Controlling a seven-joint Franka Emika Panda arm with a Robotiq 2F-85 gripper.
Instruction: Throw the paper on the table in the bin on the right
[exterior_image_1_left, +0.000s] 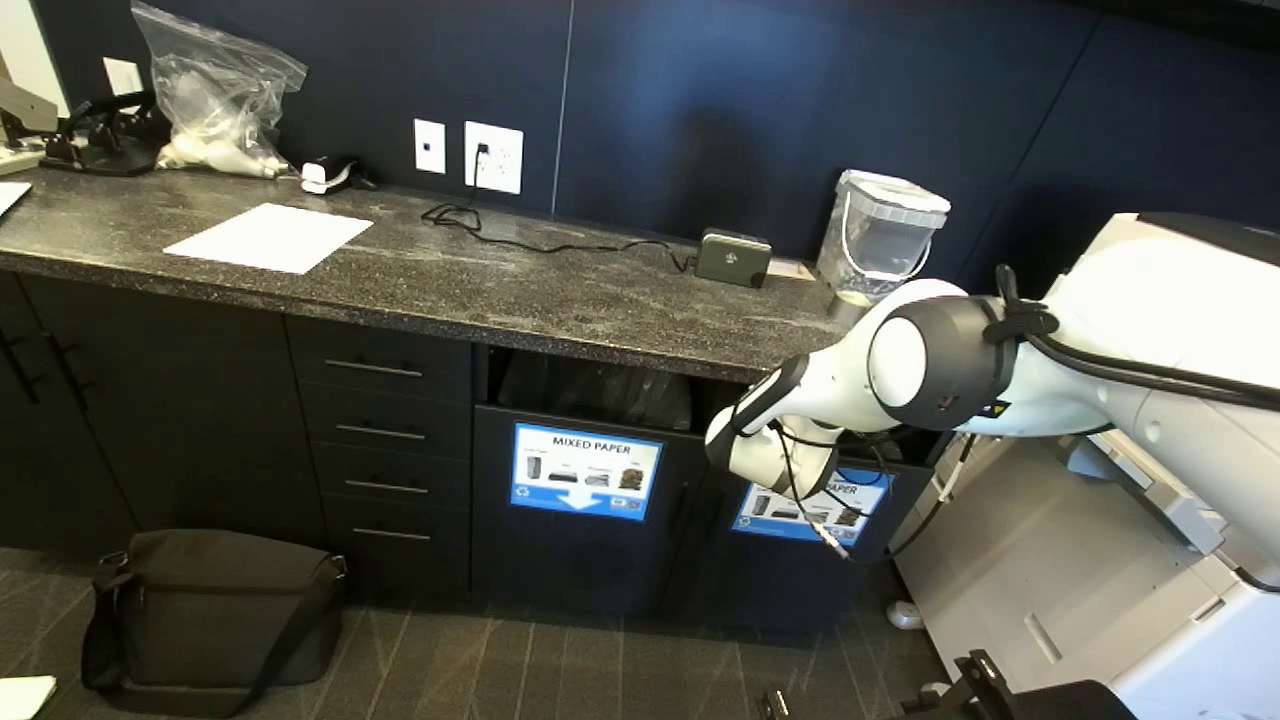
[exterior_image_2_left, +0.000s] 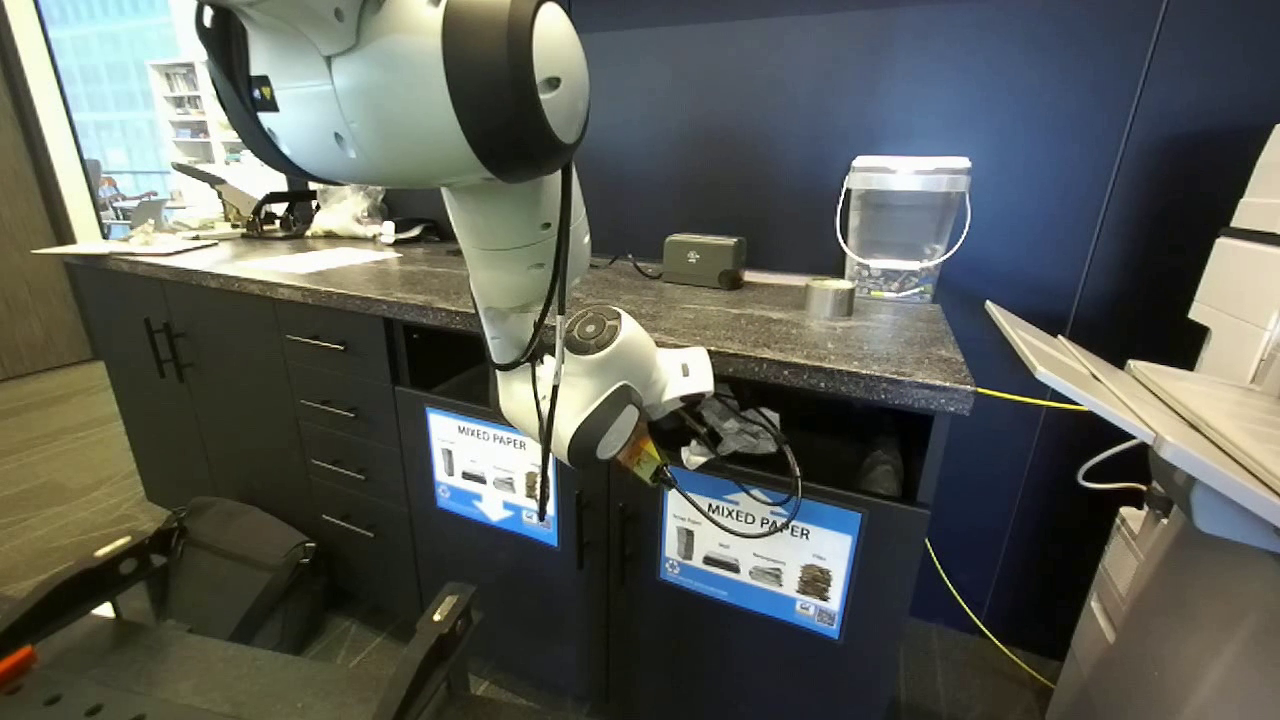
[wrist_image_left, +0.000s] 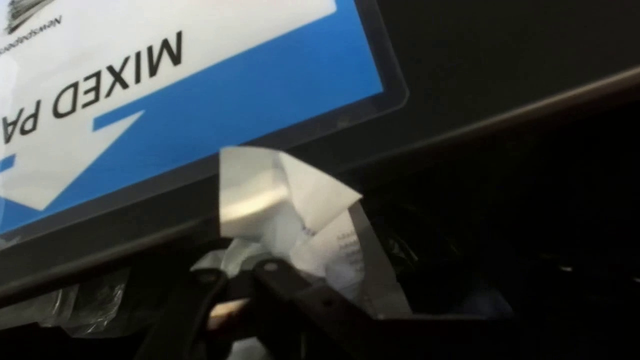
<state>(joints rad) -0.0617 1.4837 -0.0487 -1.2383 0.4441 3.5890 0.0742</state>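
Paper (wrist_image_left: 295, 210) at the opening (wrist_image_left: 525, 210) of the bin (wrist_image_left: 475, 55), the drop presumably the step in hand. Wrist view: the pincer (wrist_image_left: 239, 272) stands at the bin's front rim (wrist_image_left: 525, 112), its jaws wide and still opening, with the crumpled paper apparently being let go at the tips. The paper overlaps rim and opening alike; whether it touches the rim cannot be told. Release here risks a fall outside the bin: the paper needs to fall wholly past the rim as the jaws spread wide. In an exterior view, the paper shows just above the bin's label (exterior_image_2_left: 760, 550), its depth inside unclear; a cable loop (exterior_image_2_left: 797, 470) hangs before that label, so a slow, straight entry should keep the loop from snagging on the bin. In an exterior view, the arm (exterior_image_1_left: 950, 350) hides pincer and paper; the edge of the tabletop (exterior_image_1_left: 560, 285) runs above the bin, which calls for a low path in and, once the paper has dropped, a low path out.
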